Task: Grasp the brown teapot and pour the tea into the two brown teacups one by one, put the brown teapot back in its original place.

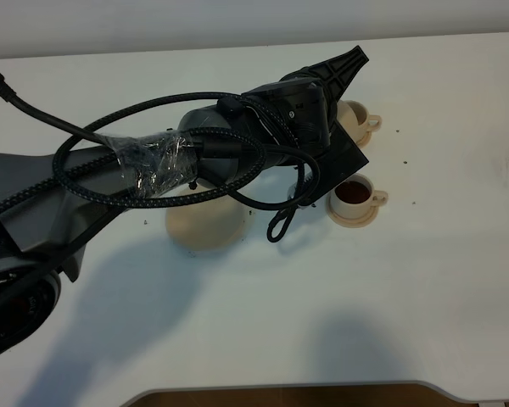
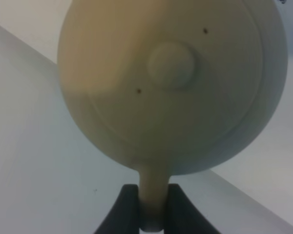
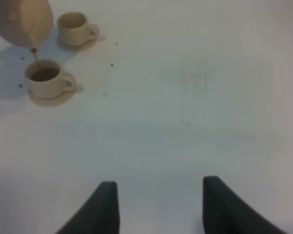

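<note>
My left gripper (image 2: 152,212) is shut on the loop handle of the brown teapot (image 2: 171,83), which fills the left wrist view with its lid knob facing the camera. In the right wrist view the teapot (image 3: 22,22) is tilted over the nearer teacup (image 3: 45,78), and a thin brown stream runs from its spout into the cup. That teacup (image 1: 354,195) holds dark tea. The other teacup (image 1: 358,117) (image 3: 75,28) looks empty. In the exterior view my left arm (image 1: 297,114) hides the teapot. The teapot's saucer disc (image 1: 205,225) lies bare. My right gripper (image 3: 158,207) is open and empty, away from the cups.
Both cups stand on small matching saucers (image 1: 353,219) on the white table (image 1: 441,280). A black cable loop (image 1: 280,225) hangs from the left arm beside the saucer disc. Small dark specks lie near the cups. The table's front edge (image 1: 322,388) is close by.
</note>
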`<action>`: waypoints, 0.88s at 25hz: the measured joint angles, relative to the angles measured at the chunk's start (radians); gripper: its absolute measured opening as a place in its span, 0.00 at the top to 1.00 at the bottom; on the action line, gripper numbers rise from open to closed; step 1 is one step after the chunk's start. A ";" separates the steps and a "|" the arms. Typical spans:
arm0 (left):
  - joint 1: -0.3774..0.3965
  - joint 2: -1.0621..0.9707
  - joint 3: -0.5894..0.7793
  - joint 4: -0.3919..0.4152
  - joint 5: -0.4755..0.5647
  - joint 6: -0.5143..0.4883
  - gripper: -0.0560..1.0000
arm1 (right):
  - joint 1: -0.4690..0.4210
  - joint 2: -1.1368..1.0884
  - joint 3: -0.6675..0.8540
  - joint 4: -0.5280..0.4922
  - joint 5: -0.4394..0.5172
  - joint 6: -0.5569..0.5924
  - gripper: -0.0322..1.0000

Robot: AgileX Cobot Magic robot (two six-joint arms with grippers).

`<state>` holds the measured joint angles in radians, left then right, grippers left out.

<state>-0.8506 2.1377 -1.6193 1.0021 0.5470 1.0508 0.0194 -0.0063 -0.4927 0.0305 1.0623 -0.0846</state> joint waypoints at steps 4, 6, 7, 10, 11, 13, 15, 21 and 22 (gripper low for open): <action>0.000 0.000 0.000 0.001 -0.002 0.001 0.84 | 0.000 0.000 0.000 0.000 0.000 0.000 0.57; 0.000 0.000 0.000 0.001 -0.002 0.001 0.84 | 0.000 0.000 0.000 0.000 0.000 0.000 0.57; 0.000 0.000 0.000 0.001 -0.002 0.002 0.84 | 0.000 0.000 0.000 0.000 0.000 0.000 0.57; 0.000 0.000 0.000 -0.018 0.002 0.001 0.84 | 0.000 0.000 0.000 0.000 0.000 0.000 0.57; 0.000 0.000 0.000 -0.028 0.008 0.000 0.84 | 0.000 0.000 0.000 0.000 0.000 0.000 0.57; 0.000 0.000 0.000 -0.057 0.029 0.000 0.84 | 0.000 0.000 0.000 0.000 0.000 0.000 0.57; 0.000 0.000 0.000 -0.084 0.054 0.000 0.84 | 0.000 0.000 0.000 0.000 0.000 0.000 0.57; 0.000 0.000 0.000 -0.149 0.101 -0.003 0.84 | 0.000 0.000 0.000 0.000 0.000 0.000 0.57; 0.000 0.000 0.000 -0.150 0.106 -0.009 0.84 | 0.000 0.000 0.000 0.000 0.000 0.000 0.57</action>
<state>-0.8506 2.1377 -1.6193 0.8519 0.6527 1.0419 0.0194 -0.0063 -0.4927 0.0305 1.0623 -0.0846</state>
